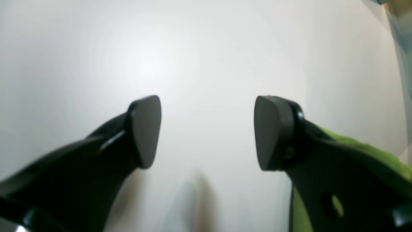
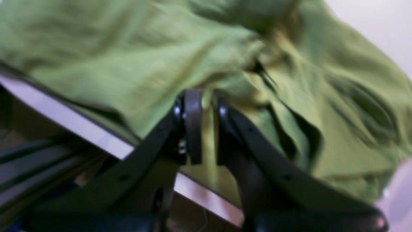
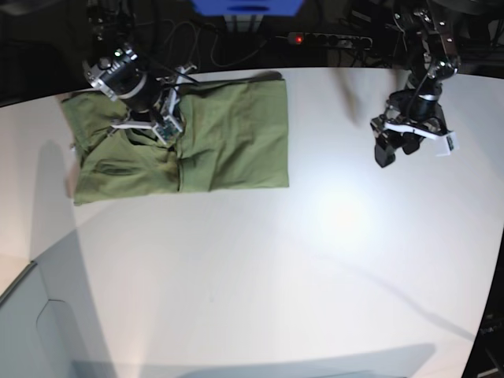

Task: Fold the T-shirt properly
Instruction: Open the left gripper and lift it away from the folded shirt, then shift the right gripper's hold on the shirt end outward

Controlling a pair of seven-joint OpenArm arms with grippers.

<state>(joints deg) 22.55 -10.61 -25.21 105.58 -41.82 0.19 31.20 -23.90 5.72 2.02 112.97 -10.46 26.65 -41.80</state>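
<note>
The olive-green T-shirt point(image 3: 228, 134) lies spread on the back left of the white table point(image 3: 276, 276), with wrinkles on its left part. My right gripper point(image 3: 168, 124) is above the shirt's upper middle. In the right wrist view the right gripper point(image 2: 207, 129) is shut on a raised fold of the T-shirt point(image 2: 128, 64) near the table's edge. My left gripper point(image 3: 396, 151) hovers over bare table at the back right, well away from the shirt. The left wrist view shows the left gripper point(image 1: 207, 132) open with nothing between its pads; a strip of green T-shirt point(image 1: 379, 154) shows behind its right finger.
A power strip point(image 3: 331, 39) with a red light and loose cables lie beyond the table's back edge. A blue object point(image 3: 248, 8) stands at the top centre. The table rim point(image 2: 96, 132) runs just under the right gripper.
</note>
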